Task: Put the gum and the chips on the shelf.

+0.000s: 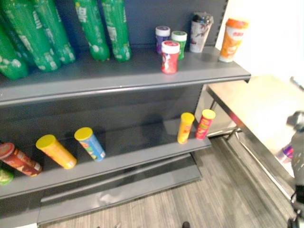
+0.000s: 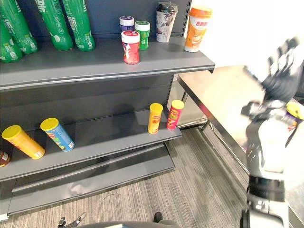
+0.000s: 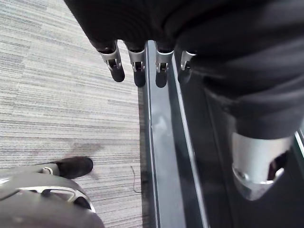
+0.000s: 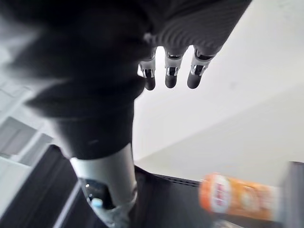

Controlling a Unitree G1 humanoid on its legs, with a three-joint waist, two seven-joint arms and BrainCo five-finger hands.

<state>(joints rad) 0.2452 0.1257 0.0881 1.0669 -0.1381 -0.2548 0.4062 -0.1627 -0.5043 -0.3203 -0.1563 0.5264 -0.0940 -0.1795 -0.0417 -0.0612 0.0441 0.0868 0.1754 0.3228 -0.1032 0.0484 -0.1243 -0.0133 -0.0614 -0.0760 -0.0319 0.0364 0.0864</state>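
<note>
So: neither hand is carrying anything. Right hand [image 2: 281,76] is raised over the steel table [image 1: 256,104], fingers straight and spread, palm empty. Left hand [image 3: 137,66] hangs low by the shelf base over the floor, fingers straight, idle.

Gum jars [image 1: 170,57] stand upright in a cluster on the upper shelf [image 1: 118,71], between the green bottles [image 1: 102,28] and the orange cup [image 1: 232,38]. Chips cans [image 1: 185,127]: two upright at the right end of the lower shelf [image 1: 142,142], others standing further left.

On the table, partly hidden behind the right arm, sits a small purple container [image 1: 285,153] with a yellowish lid. It's possibly the next item to shelve, but I can't tell whether it's gum or chips.

My read: the right hand is spread to set up a grasp, and it's table-side because that's where the unshelved stock is. Next move calls for lowering onto that container and closing round it. Risk: the container looks close to the table's front edge, so a nudge could knock it off.
</note>
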